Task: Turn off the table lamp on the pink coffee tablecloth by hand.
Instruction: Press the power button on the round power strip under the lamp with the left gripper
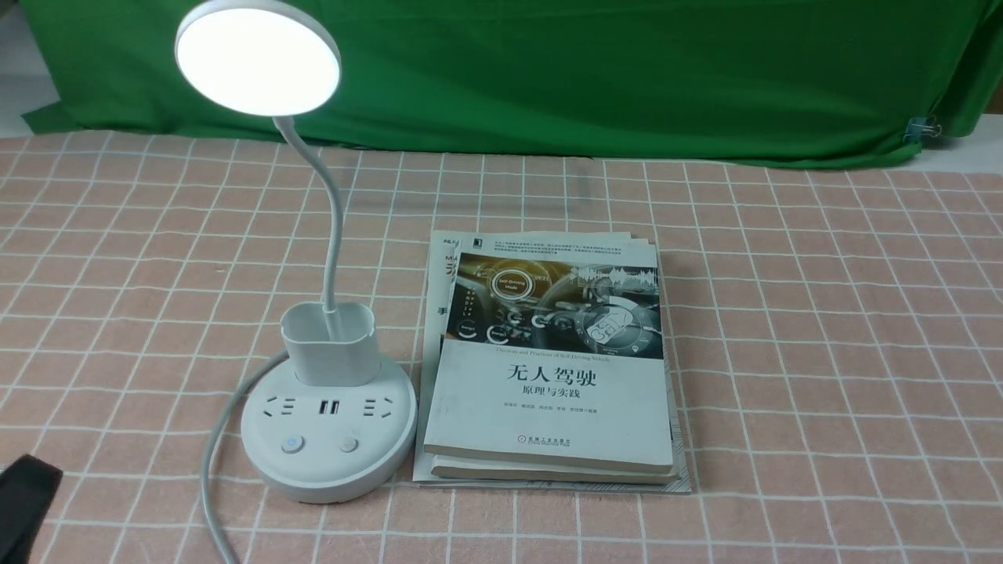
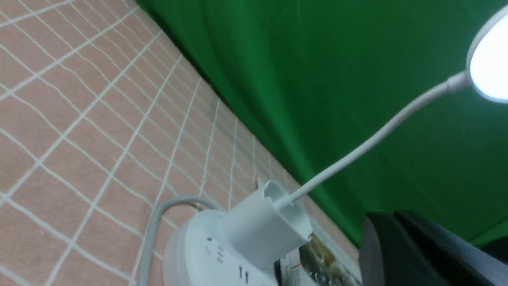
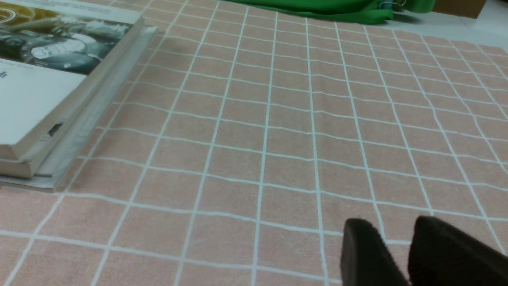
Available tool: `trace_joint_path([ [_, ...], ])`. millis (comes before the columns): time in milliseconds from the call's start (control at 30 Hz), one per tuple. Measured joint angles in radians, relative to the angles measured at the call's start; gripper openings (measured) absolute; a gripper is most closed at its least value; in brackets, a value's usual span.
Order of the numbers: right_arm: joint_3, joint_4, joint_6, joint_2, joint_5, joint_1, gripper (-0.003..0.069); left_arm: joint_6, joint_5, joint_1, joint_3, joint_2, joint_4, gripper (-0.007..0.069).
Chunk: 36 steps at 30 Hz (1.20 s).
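While the left hand hangs at the near left edge, tilted and apart from the lamp, its two tips look pressed together with nothing visible between them. The right hand, seen only by its own wrist camera, has its fingers slightly apart above the cloth, right of the books. Just beyond the left hand, a grey cord curves along the left side of the table lamp, whose two round buttons face the near side. Its base sits on the left part of the pink coffee tablecloth. A bent neck rises from the cup to the lit disc head. Stacked books lie just right of the base. At the far side hangs a green cloth, a clip at its right end.
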Motion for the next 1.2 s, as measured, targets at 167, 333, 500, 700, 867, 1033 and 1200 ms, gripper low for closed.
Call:
trace_joint_path([
  [167,0.000,0.000,0.000,0.000,0.000,0.000,0.0242,-0.006,0.042,0.000,-0.008,0.000,-0.036,0.0004],
  [333,0.000,0.000,0.000,0.000,0.000,0.000,0.0242,0.014,0.374,0.001,-0.229,0.118,0.089,0.0005],
  [500,0.000,0.000,0.000,0.000,0.000,0.000,0.0242,0.057,0.682,0.001,-0.496,0.438,0.299,0.0005],
  [700,0.000,0.000,0.000,0.000,0.000,0.000,0.0242,0.117,0.857,-0.002,-0.699,0.841,0.484,0.0005],
  [867,0.000,0.000,0.000,0.000,0.000,0.000,0.0242,0.123,0.853,-0.084,-0.802,1.159,0.567,-0.0008],
  [1033,0.000,0.000,0.000,0.000,0.000,0.000,0.0242,0.094,0.841,-0.273,-0.917,1.347,0.583,-0.0008],
  [1200,0.000,0.000,0.000,0.000,0.000,0.000,0.0242,0.087,0.829,-0.368,-1.000,1.485,0.583,-0.0008],
])
